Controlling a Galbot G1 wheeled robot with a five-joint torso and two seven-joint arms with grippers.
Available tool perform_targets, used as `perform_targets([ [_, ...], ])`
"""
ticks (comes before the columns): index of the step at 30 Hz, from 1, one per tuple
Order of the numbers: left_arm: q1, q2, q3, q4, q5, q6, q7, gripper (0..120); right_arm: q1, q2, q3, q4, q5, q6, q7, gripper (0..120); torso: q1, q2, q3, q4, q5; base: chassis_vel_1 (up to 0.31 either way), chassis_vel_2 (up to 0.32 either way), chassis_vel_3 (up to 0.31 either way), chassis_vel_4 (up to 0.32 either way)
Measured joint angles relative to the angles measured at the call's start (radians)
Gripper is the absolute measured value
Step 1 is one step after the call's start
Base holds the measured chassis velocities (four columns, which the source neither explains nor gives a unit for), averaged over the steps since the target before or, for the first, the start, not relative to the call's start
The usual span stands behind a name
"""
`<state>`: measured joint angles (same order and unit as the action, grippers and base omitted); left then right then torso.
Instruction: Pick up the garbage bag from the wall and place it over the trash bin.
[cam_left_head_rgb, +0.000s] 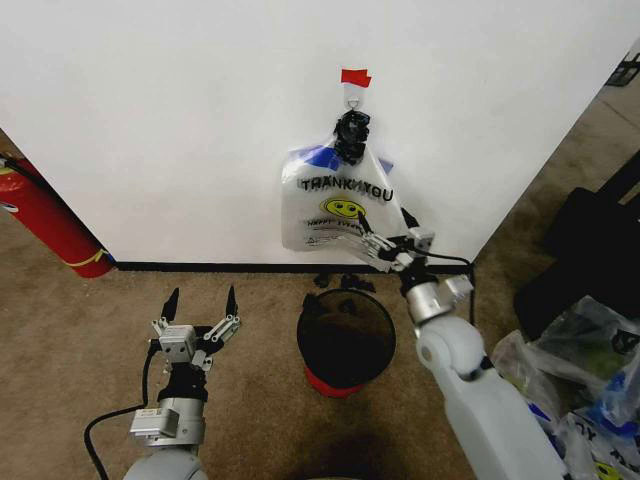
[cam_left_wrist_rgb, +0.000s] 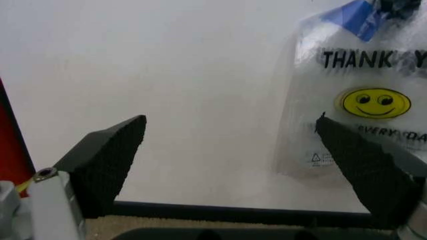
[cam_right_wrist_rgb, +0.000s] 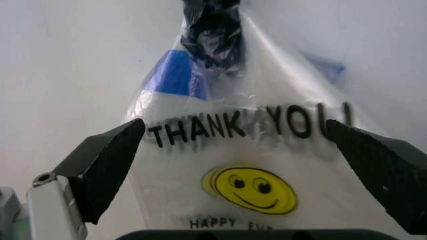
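The garbage bag (cam_left_head_rgb: 335, 205) hangs vertically, print upright.

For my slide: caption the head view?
Right gripper, open, reaches the hanging garbage bag above the trash bin.

The garbage bag (cam_left_head_rgb: 338, 208) hangs on the wall (cam_left_head_rgb: 180, 120) behind the trash bin (cam_left_head_rgb: 346, 340).
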<state>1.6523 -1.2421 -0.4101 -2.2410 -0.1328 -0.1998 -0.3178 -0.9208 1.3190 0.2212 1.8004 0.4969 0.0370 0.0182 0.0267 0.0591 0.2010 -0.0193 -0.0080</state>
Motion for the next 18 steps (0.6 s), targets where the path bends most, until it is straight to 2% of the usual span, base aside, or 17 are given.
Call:
perform_targets([
  [6, 0.018, -0.001, -0.019, -0.020, 0.001, 0.003, -0.001, 100, 0.114, 0.030, -0.032, -0.100, 0.051, 0.012, -0.022, 100, 0.000, 0.000, 0.000, 0.0001, 0.0000, 0.000, 0.000, 0.000, 0.000],
  [18, 0.032, -0.007, -0.032, -0.027, 0.001, 0.001, -0.002, 100, 0.270, 0.075, -0.075, -0.206, 0.126, 0.019, -0.034, 100, 0.000, 0.000, 0.000, 0.0000, -0.0002, 0.000, 0.000, 0.000, 0.000],
])
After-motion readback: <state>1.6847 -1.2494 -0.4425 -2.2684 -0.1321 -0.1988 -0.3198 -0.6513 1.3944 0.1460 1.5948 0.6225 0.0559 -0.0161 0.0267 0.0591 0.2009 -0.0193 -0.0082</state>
